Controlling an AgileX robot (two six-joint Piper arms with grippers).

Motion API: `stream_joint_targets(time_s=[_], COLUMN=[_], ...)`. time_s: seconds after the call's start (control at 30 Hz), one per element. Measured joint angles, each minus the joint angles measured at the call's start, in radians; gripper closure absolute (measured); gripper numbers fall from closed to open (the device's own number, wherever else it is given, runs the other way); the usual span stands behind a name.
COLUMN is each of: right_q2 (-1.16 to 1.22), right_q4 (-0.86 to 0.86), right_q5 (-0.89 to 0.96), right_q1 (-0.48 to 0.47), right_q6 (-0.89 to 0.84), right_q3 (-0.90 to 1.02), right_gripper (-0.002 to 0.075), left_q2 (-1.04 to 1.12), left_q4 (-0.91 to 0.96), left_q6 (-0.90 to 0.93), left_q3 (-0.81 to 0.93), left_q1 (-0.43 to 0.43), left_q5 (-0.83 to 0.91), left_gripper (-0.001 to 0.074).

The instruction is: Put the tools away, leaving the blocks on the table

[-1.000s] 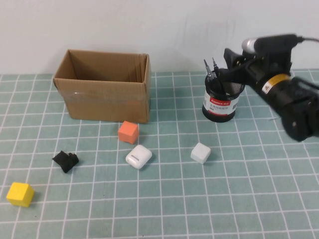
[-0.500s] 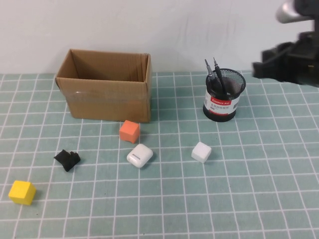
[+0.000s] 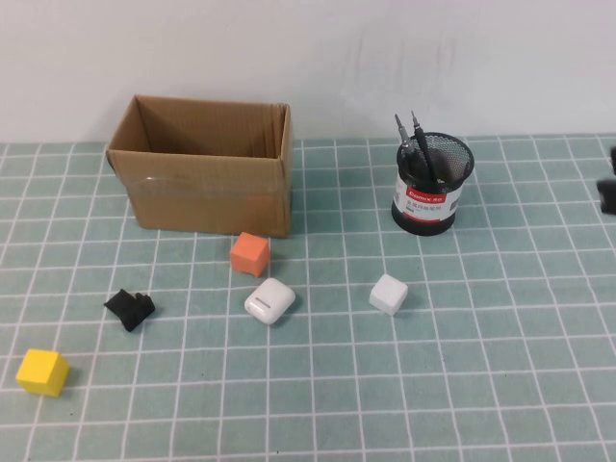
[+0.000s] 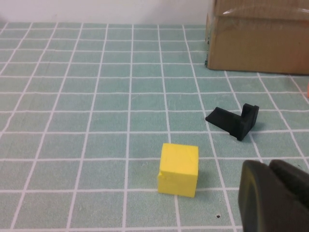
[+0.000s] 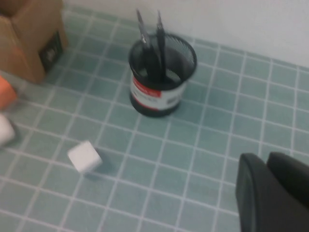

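Two black pen-like tools (image 3: pixel 412 144) stand in a black mesh cup (image 3: pixel 432 195) at the back right; the cup also shows in the right wrist view (image 5: pixel 161 77). A small black angled piece (image 3: pixel 129 309) lies front left, near a yellow block (image 3: pixel 41 372). An orange block (image 3: pixel 250 254) and a white block (image 3: pixel 388 294) lie mid-table. My left gripper (image 4: pixel 270 169) is shut and empty, close to the yellow block (image 4: pixel 178 169) and the black piece (image 4: pixel 234 121). My right gripper (image 5: pixel 268 162) is shut and empty, well to the right of the cup.
An open cardboard box (image 3: pixel 202 178) stands at the back left. A white rounded case (image 3: pixel 269 301) lies below the orange block. Only a sliver of my right arm (image 3: pixel 608 192) shows at the right edge of the high view.
My right arm has pulled away from the mesh cup to the right, almost out of the high view. The two tools stay in the cup. Nothing on the table moved.
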Motion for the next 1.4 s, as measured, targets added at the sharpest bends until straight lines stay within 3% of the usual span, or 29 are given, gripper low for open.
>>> stream_joint_targets(time_s=[0.27,0.3,0.33,0.53,0.77,1.13,1.4], right_q2=[-0.192,-0.117,-0.314,-0.746,-1.084,-1.091,-1.091], right_q4=[-0.031,-0.031,-0.031,-0.040,-0.059,-0.018,-0.010], right_q5=[-0.054,-0.096,-0.145,-0.432,-0.558,-0.329,-0.321], right_q1=[-0.035,-0.014,-0.084,-0.279,-0.424,-0.431,-0.431], right_q6=[-0.043,-0.043,-0.046,-0.048,-0.046,-0.019,-0.017], right_q3=[0.144,0.193,0.249,0.656,1.019,1.058,1.058], right_gripper=[0.0733,0.0733,0.0733,0.0733,0.0733,0.0733,0.0733], left_q2=[0.000,0.000,0.000,0.000,0.000,0.000,0.000], left_q4=[0.000,0.000,0.000,0.000,0.000,-0.001,-0.001], left_q6=[0.000,0.000,0.000,0.000,0.000,0.000,0.000], left_q3=[0.000,0.000,0.000,0.000,0.000,0.000,0.000], left_q1=[0.000,0.000,0.000,0.000,0.000,0.000,0.000], left_q5=[0.000,0.000,0.000,0.000,0.000,0.000,0.000], left_gripper=[0.0738,0.0738,0.0738,0.0738,0.0738,0.0738,0.0738])
